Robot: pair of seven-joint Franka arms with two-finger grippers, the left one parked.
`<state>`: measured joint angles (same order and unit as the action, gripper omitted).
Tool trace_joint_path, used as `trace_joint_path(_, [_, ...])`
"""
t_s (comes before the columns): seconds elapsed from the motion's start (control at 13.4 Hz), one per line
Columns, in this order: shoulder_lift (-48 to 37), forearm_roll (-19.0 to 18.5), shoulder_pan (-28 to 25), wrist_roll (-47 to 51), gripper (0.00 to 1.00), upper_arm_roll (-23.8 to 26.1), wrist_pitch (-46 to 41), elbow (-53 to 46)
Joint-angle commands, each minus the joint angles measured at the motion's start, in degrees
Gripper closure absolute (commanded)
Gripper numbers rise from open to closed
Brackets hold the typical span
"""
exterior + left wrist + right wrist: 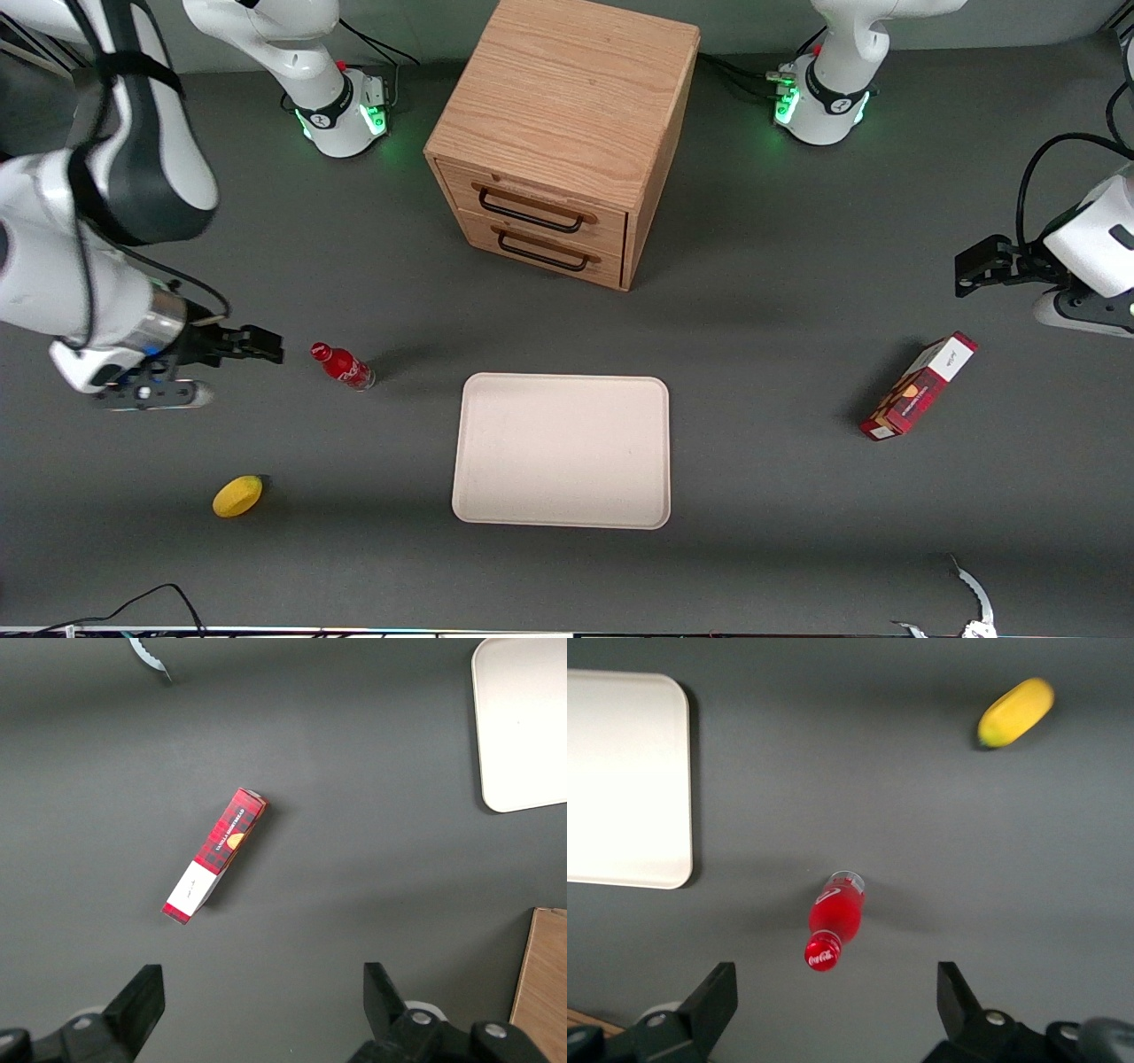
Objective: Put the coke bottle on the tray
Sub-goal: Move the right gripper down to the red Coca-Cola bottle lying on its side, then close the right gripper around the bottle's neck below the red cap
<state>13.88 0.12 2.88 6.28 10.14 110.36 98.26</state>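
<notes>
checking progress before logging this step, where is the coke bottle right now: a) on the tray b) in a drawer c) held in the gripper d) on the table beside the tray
d: the coke bottle lies on the table apart from the tray, and the open gripper sits beside it, not holding it.

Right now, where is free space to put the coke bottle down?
The whole tray is bare. The coke bottle lies on the table between the tray and the open hand. The lemon lies nearer the camera; the drawer cabinet lies farther.
</notes>
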Motion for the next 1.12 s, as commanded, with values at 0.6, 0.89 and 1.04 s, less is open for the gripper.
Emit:
trace_joint_path(0.6, [-3.59,-6.01,0.02,0.75,0.01,3.48,20.14,21.52])
trace_joint_path(0.89, [-3.41,-6.89,0.37,0.84,0.12,3.57,22.43,23.37])
trace_joint_path(1.04, [-3.59,-6.97,0.46,0.84,0.26,3.57,23.67,24.34])
